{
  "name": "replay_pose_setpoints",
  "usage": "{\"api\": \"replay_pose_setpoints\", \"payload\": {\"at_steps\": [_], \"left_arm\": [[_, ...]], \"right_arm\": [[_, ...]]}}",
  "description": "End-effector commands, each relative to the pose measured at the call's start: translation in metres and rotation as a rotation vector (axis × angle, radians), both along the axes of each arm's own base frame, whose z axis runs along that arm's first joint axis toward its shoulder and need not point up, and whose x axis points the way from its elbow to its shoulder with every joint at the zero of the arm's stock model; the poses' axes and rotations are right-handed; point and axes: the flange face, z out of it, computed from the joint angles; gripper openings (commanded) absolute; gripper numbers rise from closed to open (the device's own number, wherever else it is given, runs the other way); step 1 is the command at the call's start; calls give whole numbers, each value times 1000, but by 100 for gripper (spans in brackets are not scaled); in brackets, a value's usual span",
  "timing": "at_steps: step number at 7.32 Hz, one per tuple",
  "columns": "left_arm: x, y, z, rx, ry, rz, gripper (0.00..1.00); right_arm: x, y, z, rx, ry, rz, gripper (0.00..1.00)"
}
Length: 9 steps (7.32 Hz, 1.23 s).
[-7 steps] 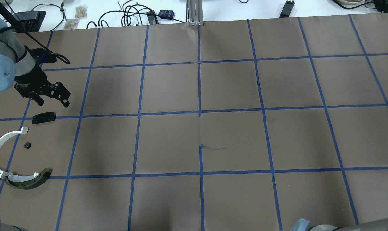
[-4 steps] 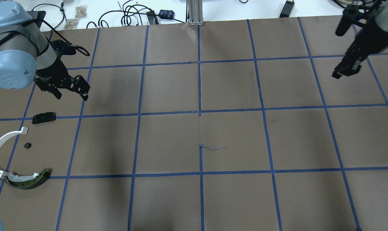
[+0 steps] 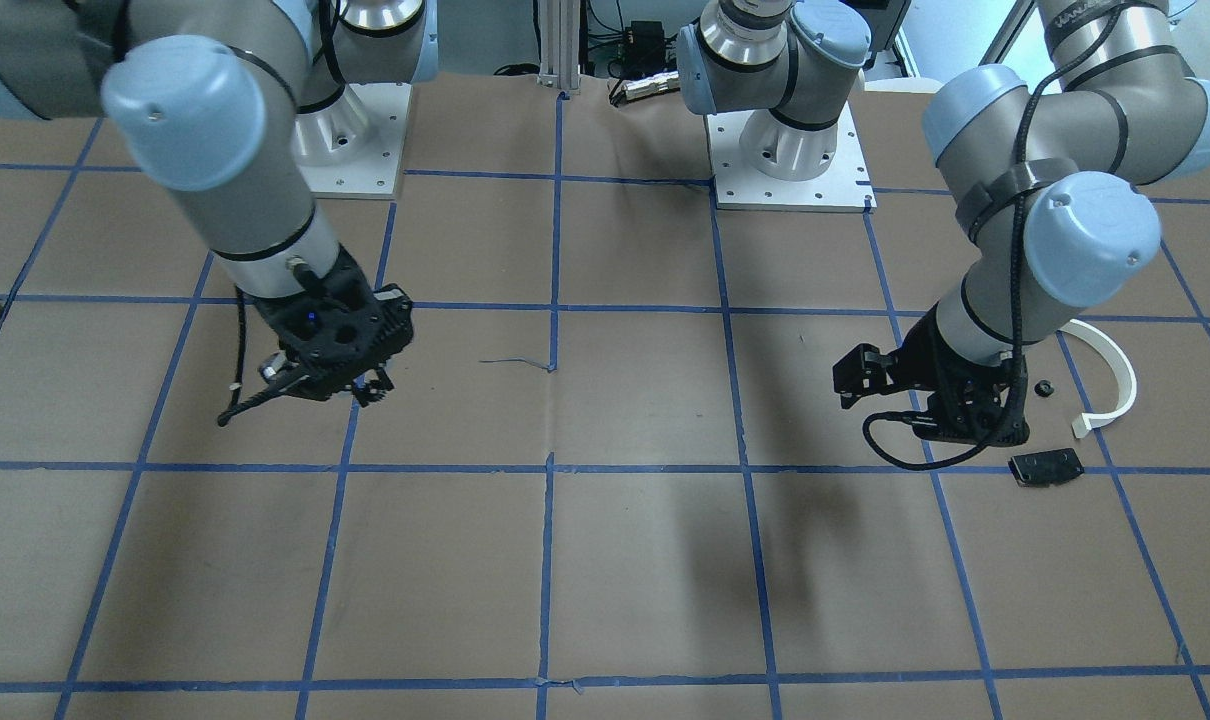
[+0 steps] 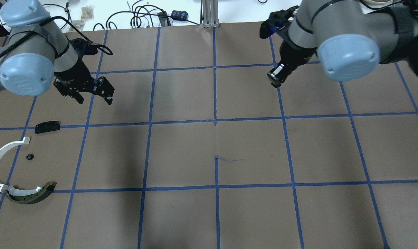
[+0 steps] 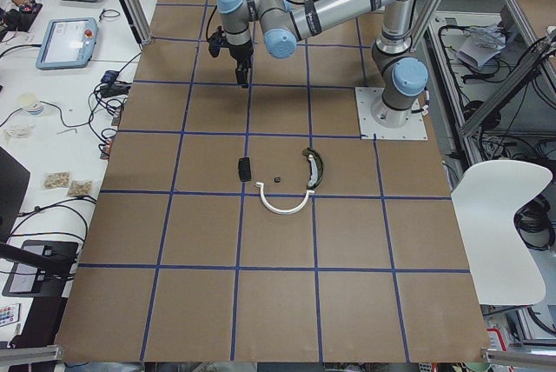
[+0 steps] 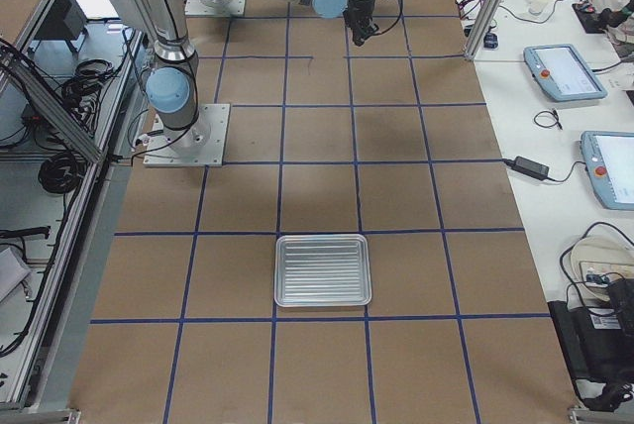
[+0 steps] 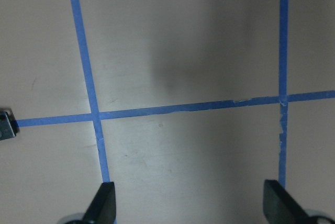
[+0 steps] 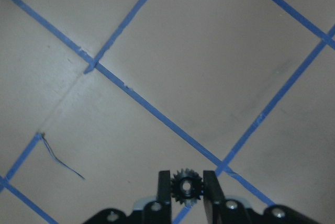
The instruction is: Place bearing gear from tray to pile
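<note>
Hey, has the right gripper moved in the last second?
Yes. In the overhead view the right gripper, with the bearing gear, has swung toward the robot's left, closer to the aluminium post at the table's far edge.

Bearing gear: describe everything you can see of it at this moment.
The bearing gear is a small black toothed wheel with a round centre hole. It faces the right wrist camera, pinched on opposite sides between the jaws of the right gripper. Only the jaws touch it; behind it lies the brown table paper with blue tape lines.
</note>
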Motion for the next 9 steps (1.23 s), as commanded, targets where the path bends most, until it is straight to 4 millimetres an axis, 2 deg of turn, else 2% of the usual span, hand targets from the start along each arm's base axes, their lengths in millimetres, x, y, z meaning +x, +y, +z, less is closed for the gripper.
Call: {"api": "replay_pose_setpoints", "payload": {"at_steps": [1, 3, 4, 5, 6, 7, 8, 9], "left_arm": [[-32, -1, -12, 15, 2, -2, 100], [-39, -1, -22, 28, 47, 27, 100], [-40, 1, -26, 37, 52, 28, 100], [-40, 1, -29, 45, 53, 26, 100], [-41, 0, -34, 52, 53, 25, 100], [-43, -1, -38, 59, 54, 21, 100], [-55, 0, -38, 58, 51, 2, 100], [-60, 1, -39, 58, 49, -3, 100]], "right_arm": [[68, 2, -28, -19, -35, -198, 29], [100, 10, -53, -15, 2, -199, 28], [123, 16, -85, 7, 31, -234, 28], [151, 19, -100, -40, -3, -270, 28], [158, 20, -111, -37, -2, -287, 29], [157, 24, -118, -24, 6, -285, 31], [152, 27, -125, -29, 40, -286, 53], [148, 26, -125, -42, 66, -277, 87]]}}
